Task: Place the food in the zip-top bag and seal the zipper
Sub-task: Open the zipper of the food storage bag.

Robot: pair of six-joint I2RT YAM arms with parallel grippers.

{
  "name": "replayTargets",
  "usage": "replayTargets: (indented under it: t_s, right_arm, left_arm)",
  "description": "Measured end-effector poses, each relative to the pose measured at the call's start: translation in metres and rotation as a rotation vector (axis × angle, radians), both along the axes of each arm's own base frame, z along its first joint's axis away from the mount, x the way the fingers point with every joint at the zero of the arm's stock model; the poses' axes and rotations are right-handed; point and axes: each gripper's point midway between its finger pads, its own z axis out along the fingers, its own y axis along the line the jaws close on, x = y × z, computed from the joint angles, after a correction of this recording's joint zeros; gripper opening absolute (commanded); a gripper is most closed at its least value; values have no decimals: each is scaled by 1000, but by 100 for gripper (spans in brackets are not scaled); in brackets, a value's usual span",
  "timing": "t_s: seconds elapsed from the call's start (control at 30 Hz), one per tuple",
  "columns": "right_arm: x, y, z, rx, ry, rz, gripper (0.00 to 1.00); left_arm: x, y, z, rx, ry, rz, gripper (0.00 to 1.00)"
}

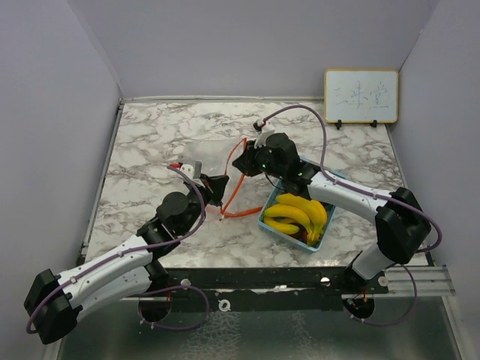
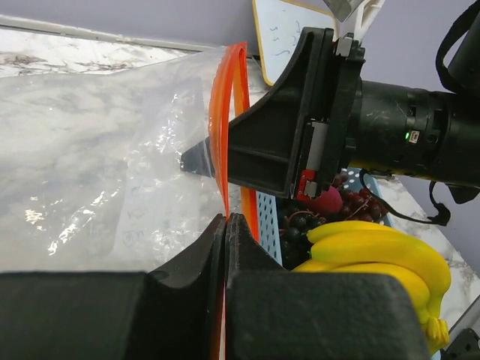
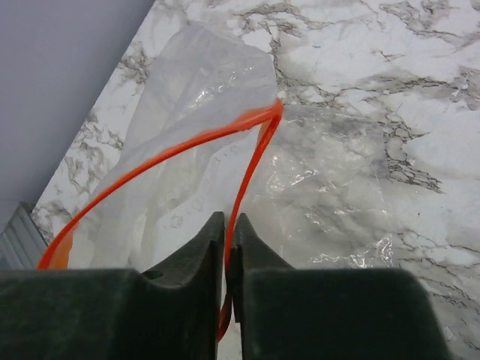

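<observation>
Left gripper (image 2: pixel 226 222) and right gripper (image 3: pixel 226 223) each clamp closed on the zip-top bag's (image 1: pixel 212 154) orange zipper rim (image 3: pixel 253 161), at separate points. Bananas (image 1: pixel 297 213) and grapes (image 2: pixel 300 225) lie in the blue basket (image 1: pixel 263 219), just beside the bag's mouth.

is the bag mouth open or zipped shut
Open: the orange zipper splits into two strips spread apart, the right gripper pinching one, the left gripper the other.

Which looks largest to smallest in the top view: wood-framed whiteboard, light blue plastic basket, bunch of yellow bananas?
Light blue plastic basket and wood-framed whiteboard look about alike; I won't rank them.
Bunch of yellow bananas is smallest, fitting inside the basket.
</observation>
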Motion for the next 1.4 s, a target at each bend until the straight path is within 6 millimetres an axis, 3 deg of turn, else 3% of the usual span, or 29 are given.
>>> replayTargets:
  t_s: [0.13, 0.33, 0.43, 0.57, 0.67, 0.8, 0.93, 1.13, 1.4]
  right_arm:
    - [6, -8, -3, -29, -11, -55, 1]
    - [7, -57, -9, -160, -28, -231, 1]
    - [2, -69, -2, -181, -40, -257, 1]
    - [-7, -67, 0, -202, -39, -250, 1]
    - [-12, -61, 6, -212, -41, -239, 1]
    - [-16, -40, 31, -173, -74, -208, 1]
    - [-16, -27, 45, -150, -94, -192, 1]
    - [-16, -27, 40, -169, -89, -200, 1]
    - [-16, -27, 40, -178, -92, -213, 1]
  left_arm:
    - [2, 8, -4, 26, 11, 39, 0]
    - [20, 63, 2, 107, 57, 348, 1]
    - [24, 77, 8, 129, 47, 431, 17]
    - [30, 67, -3, 197, 47, 403, 45]
    - [33, 44, -13, 231, 48, 305, 54]
    - [29, 21, -11, 214, 23, 188, 63]
    - [22, 10, 3, 159, -15, 114, 67]
    - [9, 2, 20, 79, -40, 35, 68]
    - [9, -8, -15, 91, 51, 6, 66]
